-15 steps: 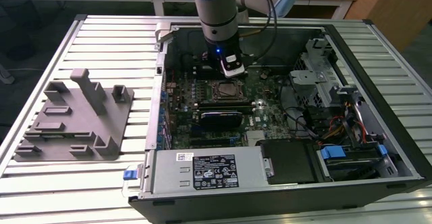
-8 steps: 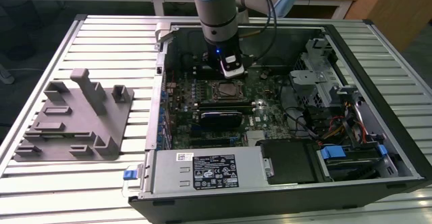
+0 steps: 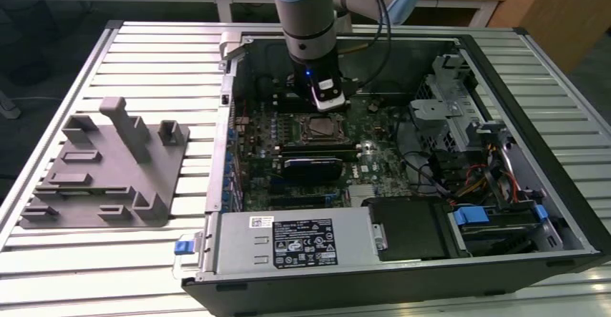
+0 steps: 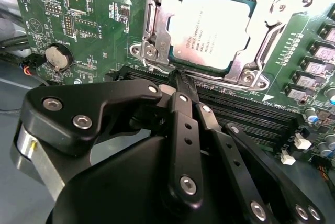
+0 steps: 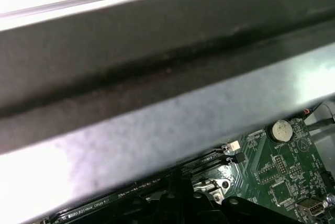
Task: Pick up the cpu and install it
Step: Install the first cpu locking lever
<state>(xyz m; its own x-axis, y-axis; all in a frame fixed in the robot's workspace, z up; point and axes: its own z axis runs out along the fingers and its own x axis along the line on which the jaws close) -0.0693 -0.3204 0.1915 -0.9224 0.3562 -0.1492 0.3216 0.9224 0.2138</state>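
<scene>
On the slatted metal counter (image 3: 143, 52), a big open computer case (image 3: 573, 210), lying on its side with the inside facing up. Just beside it, toward the exterior view's left, a grey plastic tray (image 3: 96, 174) with upright posts, not touching the case. Down into the case from above, the robot arm (image 3: 305, 16), poised over the green motherboard (image 4: 94, 25). At the case's near end in the exterior view, a grey power supply (image 3: 296, 242). Over to the black fingers (image 4: 180, 124): closed tip to tip, gripping nothing, tips just beside the edge of the socket (image 4: 152, 30). And there, the cpu (image 4: 212, 25), seated flat in that socket, silver top up, metal frame round its sides. Elsewhere on the board, a coin battery (image 4: 56, 57), well apart from the socket.
</scene>
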